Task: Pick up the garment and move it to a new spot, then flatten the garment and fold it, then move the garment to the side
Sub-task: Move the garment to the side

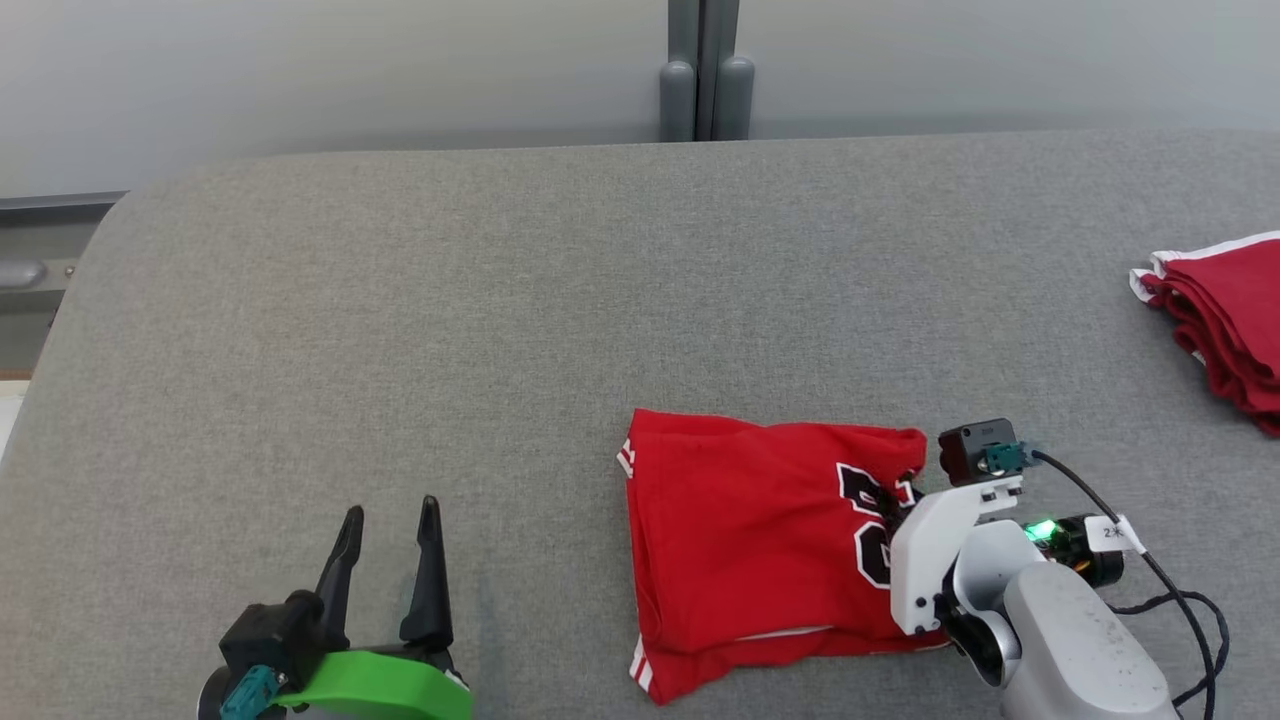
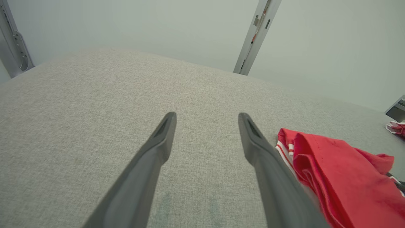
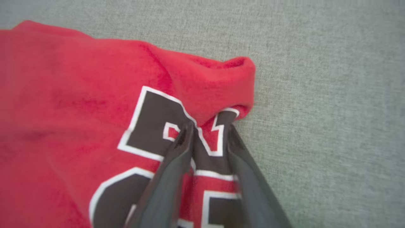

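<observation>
Right hand [image 3: 210,128] fingertips-down on garment [image 3: 79,79]

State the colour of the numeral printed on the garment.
Black numeral with a white outline, on the red garment. Clearest in the right wrist view.

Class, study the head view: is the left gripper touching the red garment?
No, the left gripper stands over bare grey table, apart from the red garment.
</observation>
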Controlling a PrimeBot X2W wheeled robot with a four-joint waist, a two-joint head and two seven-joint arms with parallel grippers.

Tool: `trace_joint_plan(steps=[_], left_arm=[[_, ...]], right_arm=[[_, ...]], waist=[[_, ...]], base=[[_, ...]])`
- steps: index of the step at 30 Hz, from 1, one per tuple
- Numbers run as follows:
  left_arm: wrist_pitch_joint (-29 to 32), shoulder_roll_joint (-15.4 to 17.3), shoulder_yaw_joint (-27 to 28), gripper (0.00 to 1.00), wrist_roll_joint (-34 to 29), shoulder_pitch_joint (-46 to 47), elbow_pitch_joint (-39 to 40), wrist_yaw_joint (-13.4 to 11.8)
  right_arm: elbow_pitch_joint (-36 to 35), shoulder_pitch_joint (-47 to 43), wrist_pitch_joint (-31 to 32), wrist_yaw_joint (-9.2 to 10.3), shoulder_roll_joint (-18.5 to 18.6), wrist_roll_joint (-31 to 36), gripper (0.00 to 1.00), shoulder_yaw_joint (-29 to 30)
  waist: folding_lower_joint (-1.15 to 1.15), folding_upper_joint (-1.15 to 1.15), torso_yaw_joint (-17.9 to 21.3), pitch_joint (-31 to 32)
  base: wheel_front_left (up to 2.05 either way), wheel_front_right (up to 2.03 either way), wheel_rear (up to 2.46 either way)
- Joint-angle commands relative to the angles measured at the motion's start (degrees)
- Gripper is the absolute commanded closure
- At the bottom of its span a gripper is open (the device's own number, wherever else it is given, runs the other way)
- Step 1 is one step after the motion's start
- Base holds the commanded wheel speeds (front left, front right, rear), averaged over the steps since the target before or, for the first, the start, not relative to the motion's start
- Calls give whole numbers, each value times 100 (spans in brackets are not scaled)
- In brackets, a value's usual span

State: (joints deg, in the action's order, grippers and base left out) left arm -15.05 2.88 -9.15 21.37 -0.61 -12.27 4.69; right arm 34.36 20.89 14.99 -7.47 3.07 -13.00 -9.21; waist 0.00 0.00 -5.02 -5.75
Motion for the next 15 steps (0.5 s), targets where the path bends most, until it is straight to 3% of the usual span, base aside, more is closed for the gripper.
trace_joint_plan(steps=[1, 7, 15], left_arm=[[-14, 5, -4, 0, -6, 110, 33, -17], [-14, 6, -50, 0, -49, 209, 137, 0], [-8, 8, -79, 0, -238, 499, 252, 58]], right_arm=[[44, 42, -69, -1, -20, 78, 100, -10], [-59, 372, -335, 3, 54, 265, 100, 170], [-238, 797, -550, 3, 333, 361, 100, 586]], waist=[[0, 0, 77, -45], [0, 0, 493, -199], [0, 0, 1590, -651]], base=[[0, 0, 0], [0, 0, 0], [0, 0, 0]])
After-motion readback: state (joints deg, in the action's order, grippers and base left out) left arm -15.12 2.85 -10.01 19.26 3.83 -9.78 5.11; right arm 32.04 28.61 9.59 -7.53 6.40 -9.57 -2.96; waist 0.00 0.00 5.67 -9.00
